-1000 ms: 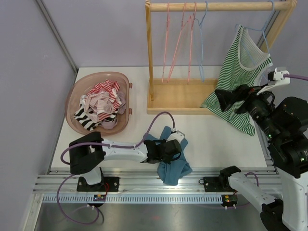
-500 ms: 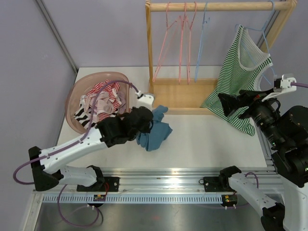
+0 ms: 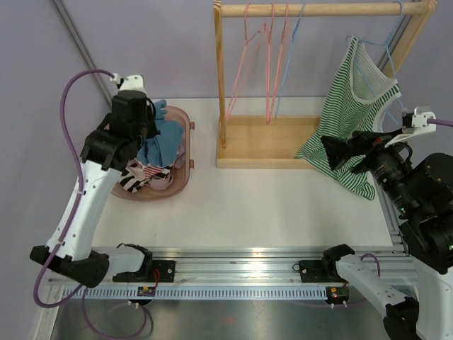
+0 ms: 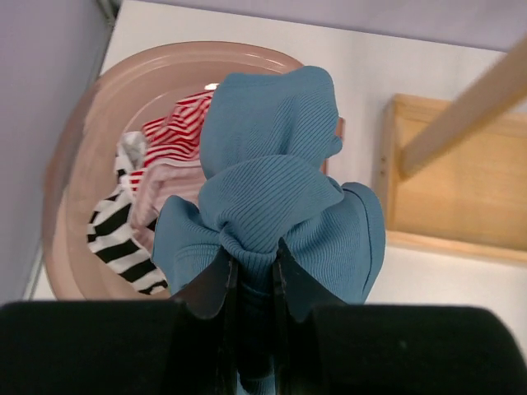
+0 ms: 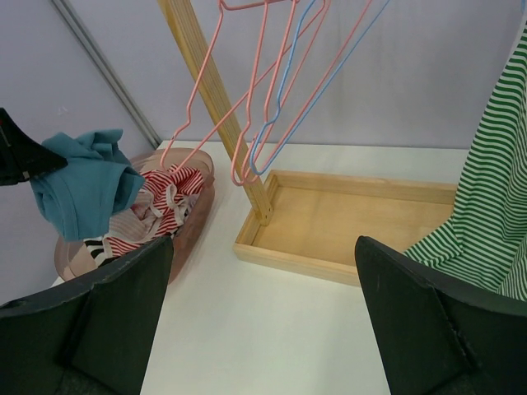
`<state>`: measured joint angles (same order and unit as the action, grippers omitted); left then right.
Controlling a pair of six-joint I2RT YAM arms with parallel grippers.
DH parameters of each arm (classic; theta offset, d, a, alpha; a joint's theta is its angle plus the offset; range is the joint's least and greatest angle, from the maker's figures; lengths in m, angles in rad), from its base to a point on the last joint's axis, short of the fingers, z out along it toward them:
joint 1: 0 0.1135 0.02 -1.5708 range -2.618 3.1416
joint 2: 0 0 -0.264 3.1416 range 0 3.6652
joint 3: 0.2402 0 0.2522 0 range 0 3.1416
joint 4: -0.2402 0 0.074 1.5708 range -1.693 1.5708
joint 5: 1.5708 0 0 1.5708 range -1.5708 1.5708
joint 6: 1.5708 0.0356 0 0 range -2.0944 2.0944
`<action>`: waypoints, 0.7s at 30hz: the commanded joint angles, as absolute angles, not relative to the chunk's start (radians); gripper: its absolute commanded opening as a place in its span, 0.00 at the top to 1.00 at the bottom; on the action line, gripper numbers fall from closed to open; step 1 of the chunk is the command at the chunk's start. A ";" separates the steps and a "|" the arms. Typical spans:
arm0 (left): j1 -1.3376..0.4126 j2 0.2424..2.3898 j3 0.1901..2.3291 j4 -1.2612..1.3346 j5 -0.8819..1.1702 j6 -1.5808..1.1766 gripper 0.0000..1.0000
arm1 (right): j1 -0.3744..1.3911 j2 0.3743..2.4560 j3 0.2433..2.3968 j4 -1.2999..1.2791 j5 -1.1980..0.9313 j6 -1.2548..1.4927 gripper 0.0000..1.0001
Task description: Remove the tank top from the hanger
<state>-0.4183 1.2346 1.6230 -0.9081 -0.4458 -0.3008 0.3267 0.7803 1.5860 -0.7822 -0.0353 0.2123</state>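
1. Right pincer (image 3: 336,152) stands spread wide and empty, just beside the lower part of the green-striped tank top (image 3: 357,92). The top hangs on the blue hanger (image 3: 387,49) at the right end of the rail (image 3: 325,9).
2. Better, I judge, to pinch a strap near the shoulder than the hem, and slip it off the hanger's arm before pulling.
3. Left pincer (image 4: 254,271) is clenched on a blue garment (image 4: 272,189) above the pink basket (image 4: 74,164), well apart from the tank top.
4. Empty hangers (image 3: 269,64) dangle mid-rail, and the slanted right post (image 3: 417,32) crowds the hanger.
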 commanded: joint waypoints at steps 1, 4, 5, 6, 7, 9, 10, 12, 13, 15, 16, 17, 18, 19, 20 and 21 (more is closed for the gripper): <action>-0.263 1.337 1.709 -0.874 -0.292 -0.216 1.00 | 0.331 0.808 1.624 -0.776 -0.015 0.192 0.01; -0.137 1.447 1.770 -0.874 -0.237 -0.210 1.00 | 0.331 0.816 1.628 -0.775 -0.037 0.196 0.01; -0.109 1.475 1.775 -0.874 -0.203 -0.215 1.00 | 0.331 0.815 1.625 -0.772 -0.040 0.198 0.01; -0.071 1.508 1.769 -0.874 -0.180 -0.230 1.00 | 0.331 0.815 1.621 -0.772 -0.041 0.196 0.01; -0.057 1.534 1.753 -0.870 -0.154 -0.239 1.00 | 0.331 0.810 1.612 -0.766 -0.044 0.199 0.01; -0.017 1.604 1.664 -0.821 -0.112 -0.267 1.00 | 0.331 0.810 1.605 -0.761 -0.052 0.202 0.00; -0.005 1.627 1.631 -0.799 -0.063 -0.279 1.00 | 0.331 0.813 1.602 -0.759 -0.054 0.202 0.00; 0.049 1.727 1.595 -0.782 -0.020 -0.331 1.00 | 0.331 0.819 1.600 -0.761 -0.055 0.201 0.00; 0.064 1.771 1.594 -0.784 0.045 -0.339 1.00 | 0.331 0.825 1.600 -0.762 -0.048 0.199 0.00; 0.083 1.854 1.595 -0.804 0.040 -0.342 1.00 | 0.331 0.831 1.601 -0.770 -0.034 0.196 0.01; 0.084 1.867 1.571 -0.795 0.043 -0.342 1.00 | 0.331 0.839 1.601 -0.775 -0.025 0.195 0.01; 0.089 1.876 1.566 -0.784 0.048 -0.350 1.00 | 0.331 0.844 1.601 -0.779 -0.006 0.192 0.00; 0.090 1.893 1.562 -0.782 0.057 -0.351 1.00 | 0.331 0.845 1.601 -0.788 -0.006 0.190 0.00; 0.089 1.897 1.552 -0.778 0.060 -0.353 0.99 | 0.331 0.851 1.601 -0.793 -0.006 0.189 0.00; 0.089 1.902 1.549 -0.772 0.064 -0.357 0.96 | 0.331 0.854 1.600 -0.796 -0.006 0.189 0.01; 0.089 1.911 1.552 -0.776 0.072 -0.359 0.92 | 0.331 0.854 1.600 -0.804 0.021 0.189 0.01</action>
